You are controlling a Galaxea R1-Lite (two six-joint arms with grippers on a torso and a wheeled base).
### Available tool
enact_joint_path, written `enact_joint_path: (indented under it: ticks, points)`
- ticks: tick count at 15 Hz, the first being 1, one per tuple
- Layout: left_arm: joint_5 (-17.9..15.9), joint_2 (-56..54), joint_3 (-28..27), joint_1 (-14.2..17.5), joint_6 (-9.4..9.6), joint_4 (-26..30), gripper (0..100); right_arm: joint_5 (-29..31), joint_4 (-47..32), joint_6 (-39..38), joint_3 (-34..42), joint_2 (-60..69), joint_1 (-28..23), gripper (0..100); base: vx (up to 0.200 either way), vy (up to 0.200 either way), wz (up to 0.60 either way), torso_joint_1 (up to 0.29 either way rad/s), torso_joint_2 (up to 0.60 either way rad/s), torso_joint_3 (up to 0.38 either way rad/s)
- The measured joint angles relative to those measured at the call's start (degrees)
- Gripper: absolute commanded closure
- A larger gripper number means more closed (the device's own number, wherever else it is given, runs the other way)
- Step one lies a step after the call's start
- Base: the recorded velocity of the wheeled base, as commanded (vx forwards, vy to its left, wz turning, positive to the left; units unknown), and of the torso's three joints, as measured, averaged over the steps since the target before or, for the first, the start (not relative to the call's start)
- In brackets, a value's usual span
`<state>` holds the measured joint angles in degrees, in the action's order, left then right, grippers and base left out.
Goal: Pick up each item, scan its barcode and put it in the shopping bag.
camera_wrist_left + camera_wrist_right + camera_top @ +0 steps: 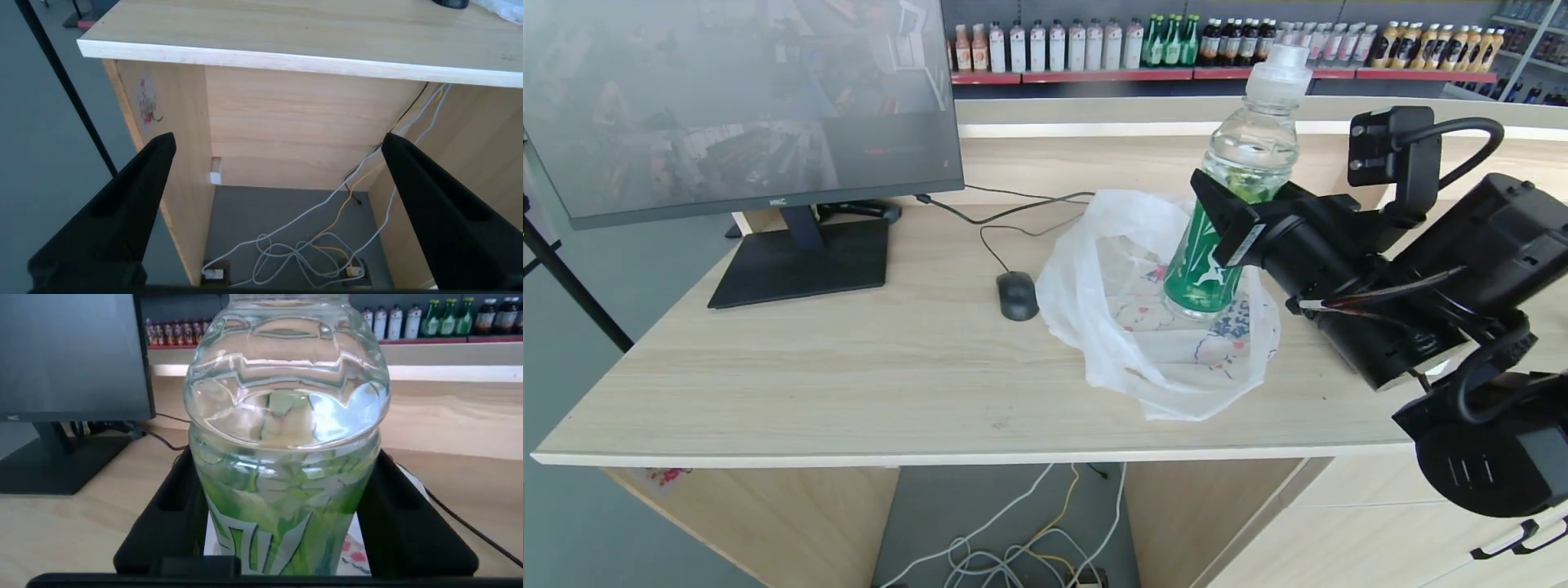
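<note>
So the right gripper is clamped on the bottle, pinched around the labelled middle with a black finger on each side. The bottle is held nearly upright, leaning a bit, with its base down over the open mouth of the shopping bag; whether it's touching the bag can't be told. The left gripper is spread wide with nothing in it, parked low by the table's front edge.

Progress-wise, the drop-in looks nearly done: only the lowering and release are left for this item, probably. The scan can't be confirmed tbh.

Materials: the bottle is clear ribbed plastic with a green wrap label and a pale cap. The bag is thin, crinkly, translucent film with a printed pattern, slumped on the pale wood-grain table.
</note>
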<state>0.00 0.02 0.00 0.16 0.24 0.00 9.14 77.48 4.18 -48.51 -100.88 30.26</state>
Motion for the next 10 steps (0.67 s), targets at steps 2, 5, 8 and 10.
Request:
enact_joint_path:
  ticks: [2,5,8,10]
  points:
    - [0.00,0.00,0.00,-0.02,0.02,0.00,0,-0.23,0.06,-0.06,-2.71,-2.40,-0.02,100,0.000,0.000,0.00,0.000,0.00,0.000]
    - [0.00,0.00,0.00,0.05,0.02,0.00,0,-0.20,-0.02,-0.02,-5.68,-5.84,-0.41,100,0.000,0.000,0.00,0.000,0.00,0.000]
    - [0.00,0.00,0.00,-0.02,0.02,0.00,0,-0.44,-0.07,-0.28,-8.16,-9.35,-0.24,100,0.000,0.000,0.00,0.000,0.00,0.000]
    - [0.00,0.00,0.00,0.00,0.02,0.00,0,-0.33,-0.24,-0.84,-8.91,-11.22,-0.28,100,0.000,0.000,0.00,0.000,0.00,0.000]
